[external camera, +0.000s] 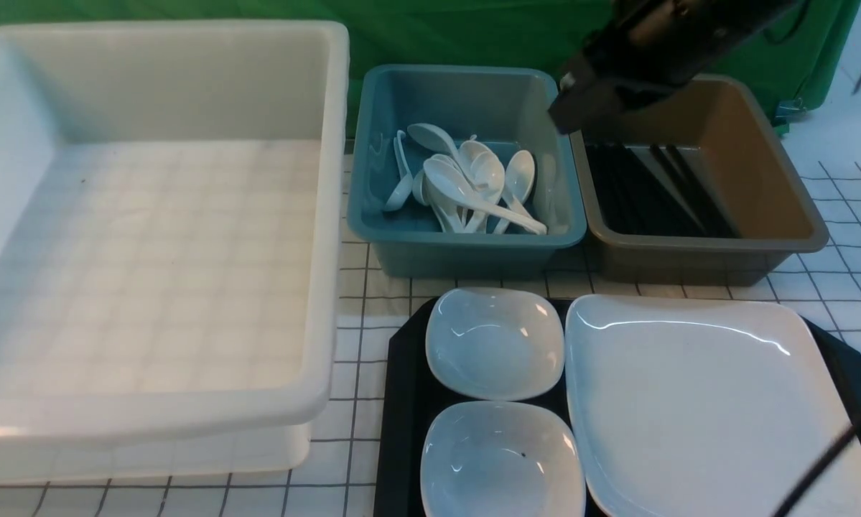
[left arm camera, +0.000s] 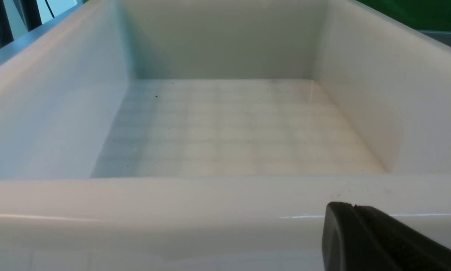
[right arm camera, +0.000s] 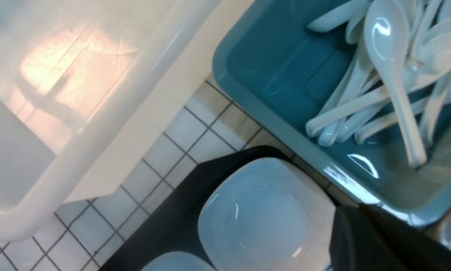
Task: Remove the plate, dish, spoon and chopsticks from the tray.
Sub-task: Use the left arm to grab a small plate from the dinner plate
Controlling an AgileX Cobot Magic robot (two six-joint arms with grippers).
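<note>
Beyond the tray, the right gripper hangs with jaws together; the left gripper is closed too. On the tray sit the plate and two dishes. No spoon or chopsticks lie there; next, one of the dishes needs lifting by its rim

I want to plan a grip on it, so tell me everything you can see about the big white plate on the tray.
The plate is large, glossy white and shallow, squarish with rounded corners, and looks ceramic. It is empty and lies flat, right way up, covering the right part of the black tray. Its left edge runs close beside the far small dish and the near small dish; whether they touch cannot be told. The picture cuts off its near edge. Nothing grips it.
</note>
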